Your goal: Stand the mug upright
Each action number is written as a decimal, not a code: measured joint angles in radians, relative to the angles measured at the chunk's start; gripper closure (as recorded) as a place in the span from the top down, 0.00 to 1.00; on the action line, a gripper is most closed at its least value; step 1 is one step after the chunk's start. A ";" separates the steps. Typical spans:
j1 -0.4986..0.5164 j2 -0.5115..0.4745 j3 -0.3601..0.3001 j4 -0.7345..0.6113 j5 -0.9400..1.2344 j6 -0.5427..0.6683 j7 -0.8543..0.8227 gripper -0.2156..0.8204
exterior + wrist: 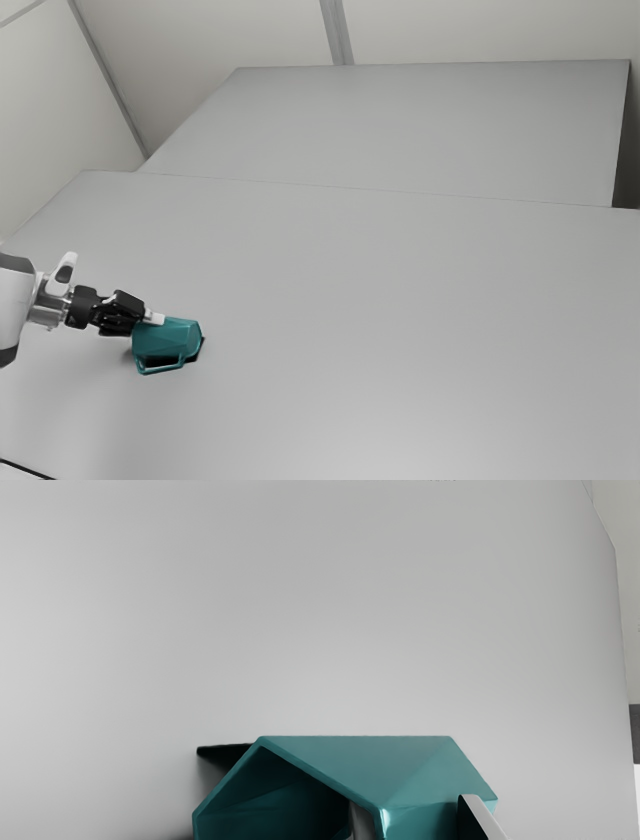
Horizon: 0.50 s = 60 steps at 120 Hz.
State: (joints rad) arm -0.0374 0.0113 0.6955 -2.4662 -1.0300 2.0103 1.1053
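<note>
Jaws of the gripper [153,318]: standing apart, one reaching inside the mug [170,336] and the other keeping outside, with the mug's wall running between them. Exterior view: the white-and-black arm [14,305] is coming in from the exterior view's left, its black gripper pointing toward the exterior view's right and meeting the mug at the end nearest the arm. One mug, teal, faceted, is lying on its side on the grey table [380,330], its looped handle [162,369] projecting toward the camera's side. A black shadow [195,356] is showing by the end of the mug farther from the arm. A second grey surface [420,125] is extending beyond the table, pale walls [230,30] are standing behind, and a grey strip [338,30] is running up one of them. A thin black line [26,469] is crossing the corner nearest the camera, at the exterior view's left. Wrist view: the mug is presenting its open mouth [270,800] and angular rim, a grey finger [361,822] is showing within, close to the rim, and a second finger [484,816], light with a black inner face, is overlapping the outer wall. A stretch of teal is showing between the two.
</note>
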 joint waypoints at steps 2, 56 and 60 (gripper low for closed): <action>0.000 -0.001 0.000 0.001 -0.001 0.000 0.002 0.25; -0.023 -0.020 -0.045 0.029 -0.034 -0.003 0.033 0.09; -0.021 -0.021 -0.054 0.034 -0.039 -0.005 0.035 0.08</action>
State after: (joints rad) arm -0.0588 -0.0095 0.6411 -2.4318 -1.0693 2.0057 1.1402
